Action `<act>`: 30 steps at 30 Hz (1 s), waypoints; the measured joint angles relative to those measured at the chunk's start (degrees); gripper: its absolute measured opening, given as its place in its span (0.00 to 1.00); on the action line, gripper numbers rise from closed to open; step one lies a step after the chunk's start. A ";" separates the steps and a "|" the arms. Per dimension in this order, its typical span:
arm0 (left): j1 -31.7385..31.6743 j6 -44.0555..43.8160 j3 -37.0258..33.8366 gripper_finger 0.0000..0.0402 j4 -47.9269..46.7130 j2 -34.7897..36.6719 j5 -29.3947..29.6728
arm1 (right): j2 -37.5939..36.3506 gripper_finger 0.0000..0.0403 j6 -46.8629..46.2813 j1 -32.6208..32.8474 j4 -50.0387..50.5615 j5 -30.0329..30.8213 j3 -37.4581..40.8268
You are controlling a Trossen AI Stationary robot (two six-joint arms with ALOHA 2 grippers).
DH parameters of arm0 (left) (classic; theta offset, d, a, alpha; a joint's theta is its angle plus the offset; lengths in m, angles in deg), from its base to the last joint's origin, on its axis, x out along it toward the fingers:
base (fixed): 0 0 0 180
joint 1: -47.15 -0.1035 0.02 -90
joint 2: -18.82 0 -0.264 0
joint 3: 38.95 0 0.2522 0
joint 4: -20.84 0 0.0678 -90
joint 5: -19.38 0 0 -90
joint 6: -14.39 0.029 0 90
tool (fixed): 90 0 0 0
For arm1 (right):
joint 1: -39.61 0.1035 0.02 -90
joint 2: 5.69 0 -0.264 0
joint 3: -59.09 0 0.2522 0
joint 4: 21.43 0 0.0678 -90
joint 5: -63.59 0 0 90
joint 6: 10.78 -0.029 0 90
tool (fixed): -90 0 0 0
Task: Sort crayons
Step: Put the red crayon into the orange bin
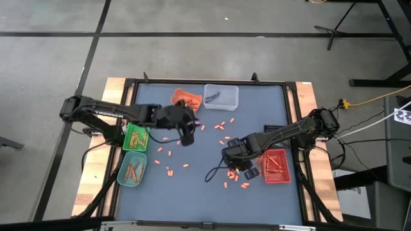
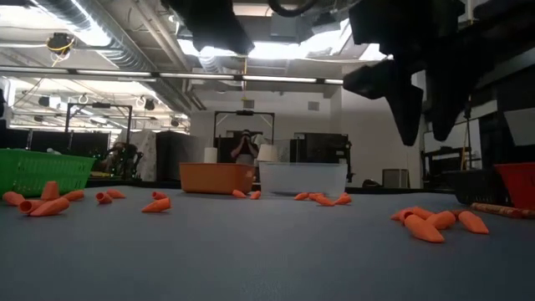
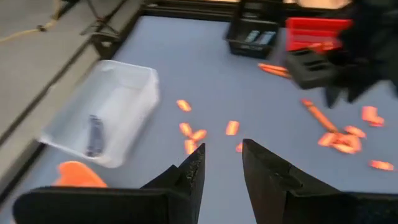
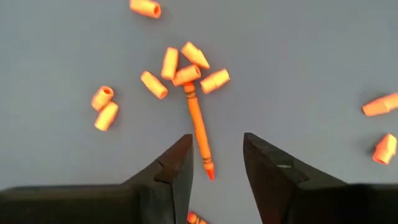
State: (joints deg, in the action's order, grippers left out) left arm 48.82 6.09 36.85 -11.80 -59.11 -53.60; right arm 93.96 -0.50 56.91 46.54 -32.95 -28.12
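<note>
Right gripper (image 4: 216, 163) stood wide over an orange crayon (image 4: 199, 129) lying on the mat among short stubs (image 4: 153, 84); a skewed closing could have rolled it away.

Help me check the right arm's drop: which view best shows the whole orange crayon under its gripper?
Right wrist view: the orange crayon lies whole between the right gripper's open fingers. The high view hides it under the arm; low and left wrist views don't show it clearly.

Open mat between the arms

Scattered orange crayon stubs (image 1: 224, 126) (small, loose) litter mid-table; the red tray (image 1: 275, 167) and clear tray (image 1: 221, 95) block its edges.
</note>
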 joint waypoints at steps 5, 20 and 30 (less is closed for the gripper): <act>5.37 -3.58 0.00 0.23 0.00 0.00 0.02 | 0.78 0.35 -1.30 1.32 -1.79 -0.12 0.00; 15.51 -6.77 -0.04 0.23 0.04 0.00 0.52 | 9.73 0.35 -1.20 2.98 -2.98 1.35 0.04; 18.37 -6.77 -0.04 0.23 0.05 0.00 0.92 | 13.35 0.28 -1.20 2.97 -1.74 2.22 -0.26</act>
State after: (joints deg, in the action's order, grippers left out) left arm 67.19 -0.68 36.81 -11.75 -59.11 -52.69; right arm 107.32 -1.70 59.88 44.80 -30.73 -28.38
